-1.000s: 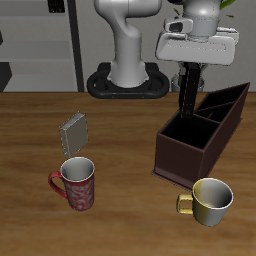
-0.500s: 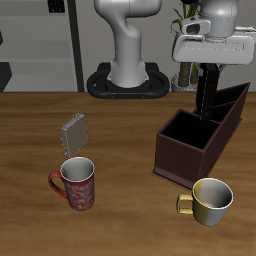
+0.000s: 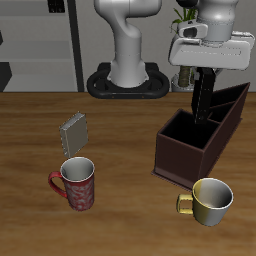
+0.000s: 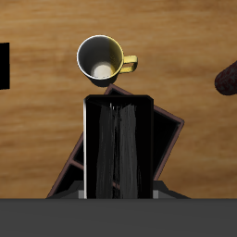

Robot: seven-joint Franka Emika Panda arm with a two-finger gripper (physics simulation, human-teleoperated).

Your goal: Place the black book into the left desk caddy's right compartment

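While the arm [image 3: 130, 40] stood at the table's back, its wrist reached out over the caddy [image 3: 200, 135], and that seemed deliberate: the long dark box lay at an angle on the table [image 3: 120, 215], open top up, so anything going in had to come from above. Its slanted end pointed away toward the back, and the dividers inside split it into compartments; from where I stood, the big square one nearest the front edge gaped empty.

Hanging upright from the gripper [image 3: 205, 72] was the book [image 3: 203, 98], thin and black, held by its upper end so the long side pointed straight down. I judged it was carried on edge like that so it would slip between the walls instead of bridging across them. Its lower end looked to be at about the rim, farther back than the big compartment, near a divider; whether it had dipped inside I could not tell. In the wrist view the book [image 4: 118, 148] filled the middle, a flat dark slab with the caddy [image 4: 165, 139] showing past both its sides. The fingers were closed tight on it, with only the book's thickness between them.

Close by the caddy's front corner sat a yellow mug [image 3: 208, 199], and well apart a red mug [image 3: 76, 183] and a small grey book [image 3: 74, 131], none in the way.
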